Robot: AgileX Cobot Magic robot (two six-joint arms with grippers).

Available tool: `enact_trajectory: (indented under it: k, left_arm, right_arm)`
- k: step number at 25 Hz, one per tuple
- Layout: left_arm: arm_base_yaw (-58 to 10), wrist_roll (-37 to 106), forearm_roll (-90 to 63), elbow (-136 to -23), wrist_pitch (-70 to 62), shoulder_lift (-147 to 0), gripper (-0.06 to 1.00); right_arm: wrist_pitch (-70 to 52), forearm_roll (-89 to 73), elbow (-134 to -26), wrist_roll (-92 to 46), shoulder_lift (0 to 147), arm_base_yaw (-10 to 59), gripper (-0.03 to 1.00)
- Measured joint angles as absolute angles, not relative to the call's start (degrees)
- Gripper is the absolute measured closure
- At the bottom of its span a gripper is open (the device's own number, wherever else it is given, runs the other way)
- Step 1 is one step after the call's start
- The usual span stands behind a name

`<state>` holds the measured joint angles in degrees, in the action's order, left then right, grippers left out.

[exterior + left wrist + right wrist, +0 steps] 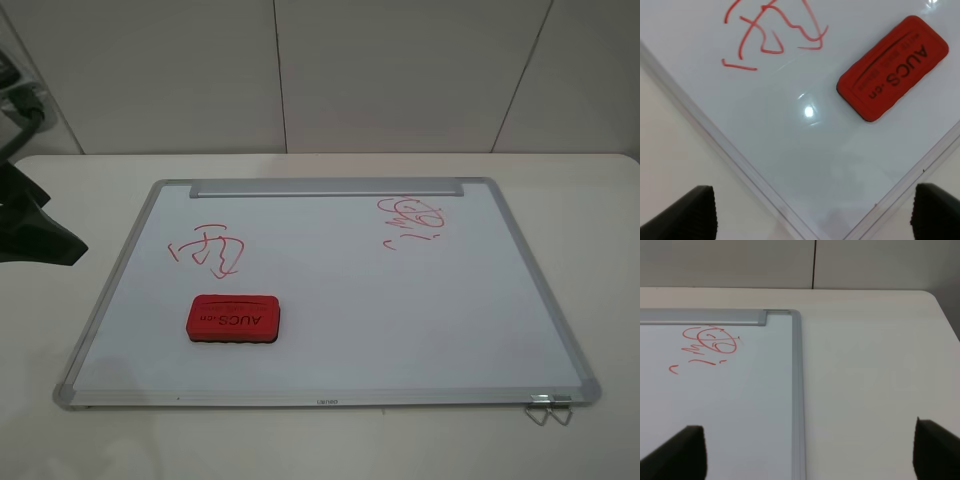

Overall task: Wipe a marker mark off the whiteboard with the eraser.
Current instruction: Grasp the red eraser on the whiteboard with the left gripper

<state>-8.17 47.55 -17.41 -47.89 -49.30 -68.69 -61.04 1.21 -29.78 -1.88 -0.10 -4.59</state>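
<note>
Left hand (812,212) spread above whiteboard (790,140) corner; white table (320,445), panelled wall (400,70).

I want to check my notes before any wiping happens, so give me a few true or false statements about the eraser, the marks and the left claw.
1. The red rectangular block eraser lies on the white aluminium-framed whiteboard. True.
2. The eraser covers the angular red marker mark. False: it lies beside the mark, not touching it.
3. The left claw grips the eraser. False: it is open and empty, apart from the eraser.
4. A curly red scribble sits near the silver tray strip. True.
</note>
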Motion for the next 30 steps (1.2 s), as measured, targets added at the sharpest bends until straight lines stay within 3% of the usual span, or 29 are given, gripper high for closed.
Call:
enact_trajectory:
  k: [7, 17, 30]
  left_arm:
    - [-19.6, 55.2, -14.9, -54.2, -50.0, -83.2, 0.17]
    - [-37.7, 51.9, -3.7, -54.9, -44.3, -94.7, 0.17]
    - [-40.3, 50.7, -1.9, -58.7, -40.5, -102.5, 0.17]
  right_arm:
    - [-61.0, 1.2, -29.8, -1.9, -0.1, -4.6, 0.26]
    - [-61.0, 1.2, -29.8, -1.9, -0.1, -4.6, 0.26]
    - [-61.0, 1.2, -29.8, -1.9, -0.1, -4.6, 0.26]
